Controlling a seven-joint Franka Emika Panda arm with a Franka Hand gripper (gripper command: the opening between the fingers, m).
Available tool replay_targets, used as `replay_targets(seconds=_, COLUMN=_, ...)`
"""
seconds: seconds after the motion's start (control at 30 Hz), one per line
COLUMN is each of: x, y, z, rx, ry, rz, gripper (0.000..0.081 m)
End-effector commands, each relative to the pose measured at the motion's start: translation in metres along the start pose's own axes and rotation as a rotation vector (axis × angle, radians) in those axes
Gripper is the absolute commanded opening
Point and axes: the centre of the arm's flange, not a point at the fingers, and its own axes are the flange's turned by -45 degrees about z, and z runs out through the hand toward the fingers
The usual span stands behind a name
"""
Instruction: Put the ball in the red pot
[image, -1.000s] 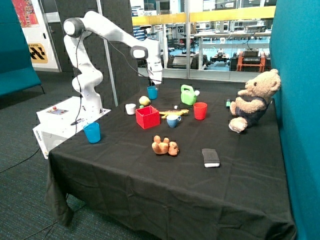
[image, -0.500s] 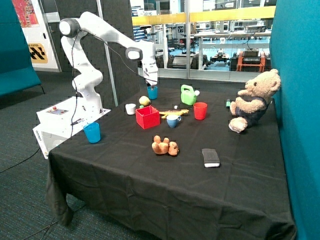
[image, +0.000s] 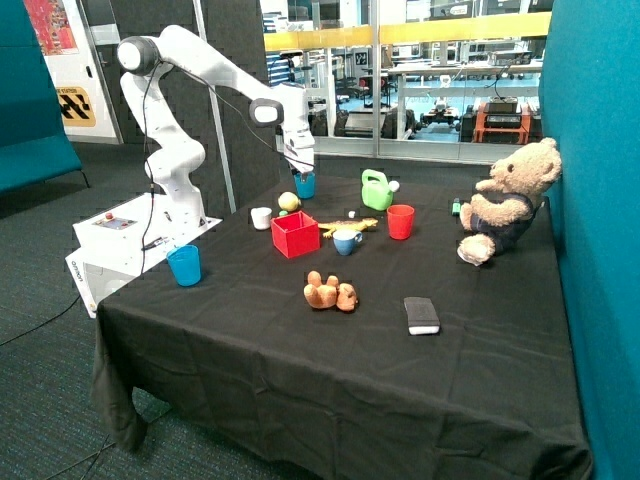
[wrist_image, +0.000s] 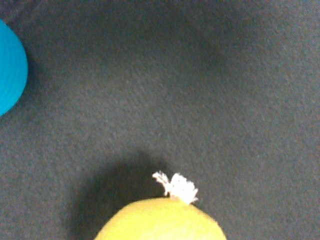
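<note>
Black tablecloth (image: 330, 350) over table; glass wall (image: 400, 70) behind; teal partition (image: 600, 250) beside.

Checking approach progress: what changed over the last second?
The arm swung the gripper away from the green watering can side, toward the ball, now hanging roughly above it, beside the blue cup. Nothing grasped. Ball, red pot and other items stayed put.
</note>
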Motion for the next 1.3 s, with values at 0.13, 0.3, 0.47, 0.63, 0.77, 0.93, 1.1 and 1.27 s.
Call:
replay_targets(seconds=0.13, x=0.008, y=-0.002, z=0.020, rx=0.0036, ry=-0.0072, rz=-0.026, gripper=0.0808)
replay_targets(seconds=0.3, x=0.003, y=-0.007, z=0.026, rx=0.0037, ry=-0.0072, rz=-0.030, gripper=0.0808)
replay_targets(seconds=0.47, x=-0.005, y=-0.012, z=0.026, rx=0.0036, ry=-0.0072, rz=-0.020, gripper=0.0808)
replay_targets(seconds=0.63, x=-0.014, y=-0.014, z=0.023, rx=0.0035, ry=-0.0073, rz=0.006, gripper=0.0807)
replay_targets(seconds=0.77, x=-0.023, y=-0.016, z=0.018, rx=0.0034, ry=-0.0073, rz=0.042, gripper=0.0806)
replay_targets(seconds=0.93, x=-0.037, y=-0.023, z=0.016, rx=0.0033, ry=-0.0074, rz=0.057, gripper=0.0807)
replay_targets(seconds=1.1, x=-0.048, y=-0.031, z=0.016, rx=0.0033, ry=-0.0074, rz=0.066, gripper=0.0805)
replay_targets(seconds=1.27, x=-0.055, y=-0.036, z=0.019, rx=0.0033, ry=-0.0074, rz=0.068, gripper=0.0807)
